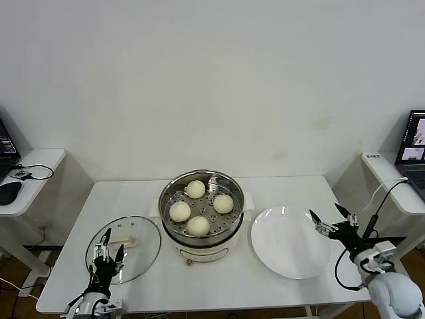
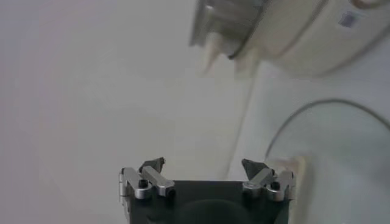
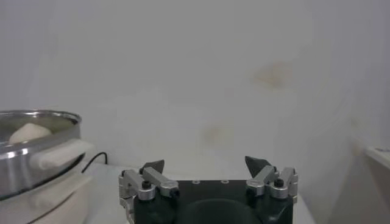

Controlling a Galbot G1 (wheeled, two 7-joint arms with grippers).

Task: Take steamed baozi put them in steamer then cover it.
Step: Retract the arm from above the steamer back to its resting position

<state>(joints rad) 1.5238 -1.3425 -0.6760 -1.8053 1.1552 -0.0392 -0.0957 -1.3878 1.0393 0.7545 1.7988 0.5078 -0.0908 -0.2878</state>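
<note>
A: Item: white table [image 1: 199,282] against a plain wall. Four baozi [image 1: 198,226] sit in the steamer [image 1: 201,212]; lid [image 1: 123,248] flat at its left.

B: Grippers?

A: Left gripper [image 1: 108,250] over the lid, right gripper [image 1: 330,221] by the plate [image 1: 289,242], both spread, empty. Risk: glass lid slipping from an off-centre pinch on its handle.
</note>
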